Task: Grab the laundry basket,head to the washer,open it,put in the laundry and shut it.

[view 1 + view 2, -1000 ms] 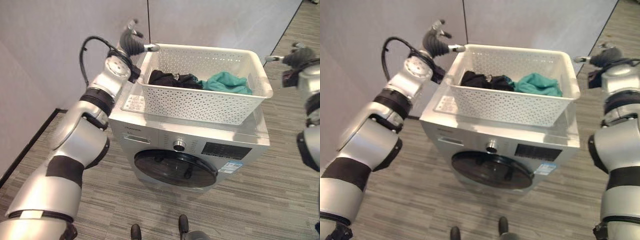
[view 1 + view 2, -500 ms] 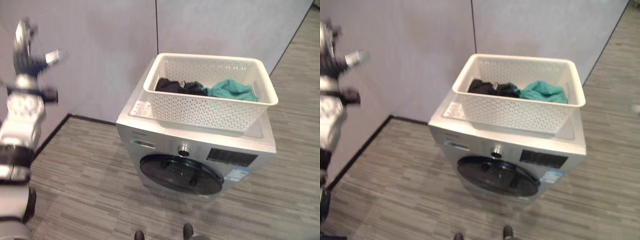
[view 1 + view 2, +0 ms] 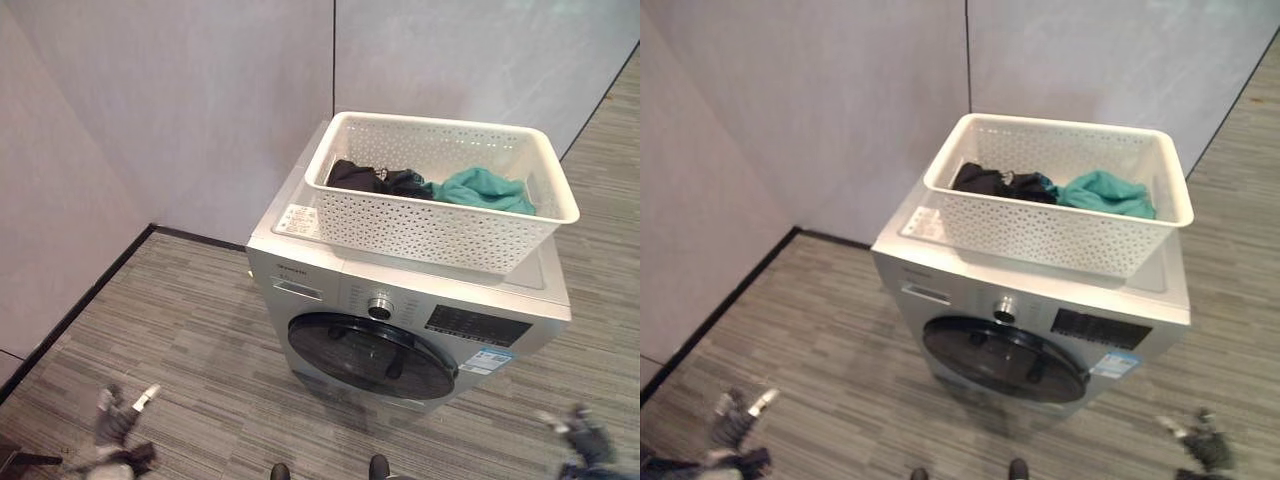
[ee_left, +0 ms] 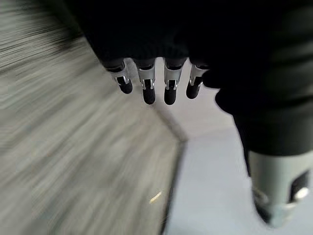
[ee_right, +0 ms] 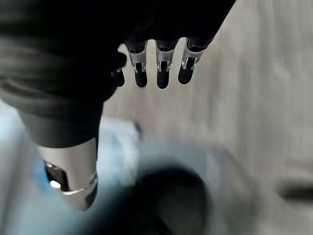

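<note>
A white perforated laundry basket stands on top of the silver front-loading washer. Black clothes and a teal cloth lie inside it. The washer's round dark door is closed. My left hand hangs low at the lower left, above the floor and well away from the washer. Its fingers are straight, holding nothing. My right hand hangs low at the lower right, beside the washer's front corner, with straight empty fingers.
Grey partition walls meet in a corner behind the washer. A black skirting runs along the left wall. Grey striped floor spreads in front of and to the left of the washer.
Both hands have left the basket's ends and dropped down to my sides. The basket stays on the washer. The camera has shifted, so the washer sits further right in the picture.
</note>
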### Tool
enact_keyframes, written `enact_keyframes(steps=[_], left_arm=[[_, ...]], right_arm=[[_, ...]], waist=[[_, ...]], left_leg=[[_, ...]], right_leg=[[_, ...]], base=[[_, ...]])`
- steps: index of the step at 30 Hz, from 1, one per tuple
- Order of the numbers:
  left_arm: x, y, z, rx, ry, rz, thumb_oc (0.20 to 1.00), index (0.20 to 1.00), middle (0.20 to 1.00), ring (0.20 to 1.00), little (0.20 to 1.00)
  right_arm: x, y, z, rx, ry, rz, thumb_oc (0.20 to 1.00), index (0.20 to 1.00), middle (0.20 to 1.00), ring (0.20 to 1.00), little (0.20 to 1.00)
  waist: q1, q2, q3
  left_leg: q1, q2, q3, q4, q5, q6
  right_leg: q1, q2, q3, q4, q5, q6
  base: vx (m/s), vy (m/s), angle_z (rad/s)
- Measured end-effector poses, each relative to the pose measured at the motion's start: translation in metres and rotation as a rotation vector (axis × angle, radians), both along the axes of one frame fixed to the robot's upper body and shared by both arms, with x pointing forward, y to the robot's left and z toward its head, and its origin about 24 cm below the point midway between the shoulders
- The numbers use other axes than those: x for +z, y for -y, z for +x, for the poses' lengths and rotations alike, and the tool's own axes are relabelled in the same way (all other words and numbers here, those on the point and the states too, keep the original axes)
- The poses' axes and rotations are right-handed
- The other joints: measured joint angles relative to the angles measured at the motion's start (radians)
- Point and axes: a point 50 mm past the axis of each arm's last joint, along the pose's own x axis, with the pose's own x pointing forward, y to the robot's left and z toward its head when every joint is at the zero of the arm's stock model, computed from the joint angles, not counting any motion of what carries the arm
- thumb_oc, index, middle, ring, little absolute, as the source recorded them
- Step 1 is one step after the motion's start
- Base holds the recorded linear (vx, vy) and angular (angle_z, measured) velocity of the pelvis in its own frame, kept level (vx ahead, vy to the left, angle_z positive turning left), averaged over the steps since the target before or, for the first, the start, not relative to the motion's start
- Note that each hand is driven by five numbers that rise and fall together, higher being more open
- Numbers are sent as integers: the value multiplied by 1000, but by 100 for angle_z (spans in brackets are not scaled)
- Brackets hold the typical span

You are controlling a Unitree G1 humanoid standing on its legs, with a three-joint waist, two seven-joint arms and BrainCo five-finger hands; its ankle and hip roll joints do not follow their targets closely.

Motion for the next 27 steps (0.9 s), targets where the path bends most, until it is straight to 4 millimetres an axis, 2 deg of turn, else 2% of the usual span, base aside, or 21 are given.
enact_keyframes(steps=[1,2,3,4,5,7,8,11,16,21,27], left_arm=[[-8,6,1,14,-21,-37,1000,1000,1000,1000,1000],[-21,18,1,36,-66,-97,1000,1000,1000,1000,1000],[-27,25,3,46,-87,-124,1000,1000,1000,1000,1000],[-38,32,-2,29,-158,-138,1000,1000,1000,1000,1000],[-53,50,-10,-21,-300,-170,1000,1000,1000,1000,1000],[-64,65,-18,-157,-459,-152,1000,1000,1000,1000,1000],[-68,76,-27,-203,-498,-168,1000,1000,1000,1000,1000],[-67,82,-21,-312,-498,-145,1000,1000,1000,1000,1000],[-65,87,-10,-442,-491,-83,1000,1000,1000,1000,1000],[-65,86,-11,-498,-513,-30,1000,1000,1000,1000,1000],[-66,86,-14,-494,-521,-33,1000,1000,1000,1000,1000]], right_arm=[[-7,-10,4,29,-25,25,1000,1000,1000,1000,1000],[-15,-24,10,77,-49,52,896,896,896,896,896],[-19,-33,16,95,-50,70,915,915,915,915,915],[-23,-42,22,125,-63,79,1000,1000,1000,1000,1000],[-30,-61,34,197,-86,98,1000,1000,1000,1000,1000],[-35,-78,43,284,-116,103,1000,1000,1000,1000,1000],[-31,-87,54,325,-81,107,1000,1000,1000,1000,1000],[-20,-97,70,387,-6,88,1000,1000,1000,1000,1000],[2,-92,90,495,80,-35,1000,1000,1000,1000,1000],[28,-66,103,602,128,-305,1000,1000,1000,1000,1000],[35,-64,106,635,143,-393,1000,1000,1000,1000,1000]], waist=[[1,-7,1],[0,-10,2],[-1,-5,-1],[-3,-9,-2],[-5,-14,-3],[-5,-21,-8],[-5,-22,-9],[-5,-17,-8],[-8,1,-16],[-17,12,-15],[-30,20,-17]], left_leg=[[-3,1,0,0,1,-1],[-5,2,0,0,4,0],[-4,2,0,0,6,1],[-5,2,1,0,6,0],[-3,2,5,0,7,0],[12,2,19,1,10,-6],[16,1,24,0,8,-4],[26,-1,27,1,7,-2],[30,0,33,0,4,0],[31,3,35,0,2,4],[32,4,45,0,2,4]], right_leg=[[-3,1,0,0,2,-1],[-4,2,-1,-2,5,2],[-4,2,0,-3,6,1],[-5,2,0,-3,7,1],[-6,1,2,-3,9,1],[-3,2,11,-3,13,-4],[-3,1,19,-3,12,-4],[6,-1,21,-2,12,-3],[7,0,26,-3,13,-3],[7,2,28,-3,13,-1],[7,4,36,-3,14,-2]], base=[[-62,-17,0],[-62,-17,-1],[-49,-9,-1],[-17,10,-4],[-17,11,-6],[16,17,-15],[22,13,-12],[4,4,-5],[-9,-4,-3],[0,0,0],[2,-6,-4]])
